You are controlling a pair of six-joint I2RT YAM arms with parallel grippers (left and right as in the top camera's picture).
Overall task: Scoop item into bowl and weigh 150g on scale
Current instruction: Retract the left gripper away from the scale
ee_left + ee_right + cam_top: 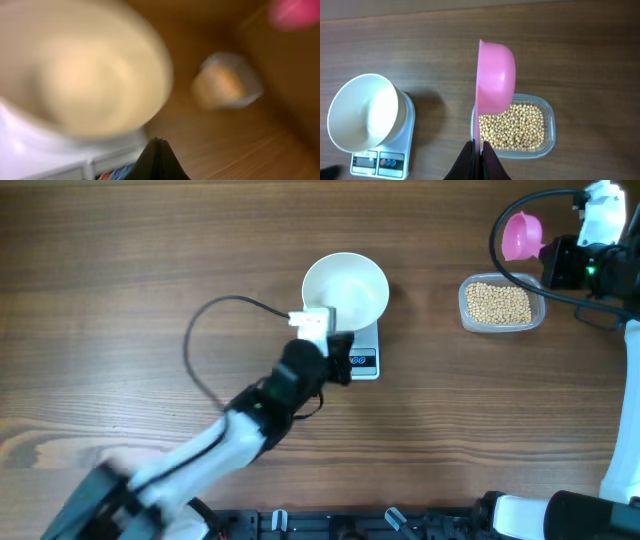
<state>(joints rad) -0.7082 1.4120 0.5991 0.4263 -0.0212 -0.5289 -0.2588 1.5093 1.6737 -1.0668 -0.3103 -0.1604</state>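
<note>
The round white bowl [345, 285] is sitting on the white square scale [364, 362]; the clear plastic tub [464, 306] holding small tan beans [500, 303] is lying well apart to their right, a pink plastic scoop [522, 235] hanging just behind it.

Round white bowl [345, 290], empty and upright, rests on the small white square scale [362, 362], leaving its display and button strip exposed. Small tan-yellow beans [497, 303] lie loose in a clear tub [466, 321], well apart from the scale.

Overhead faces down; both wrists see bowl [362, 112]
</note>
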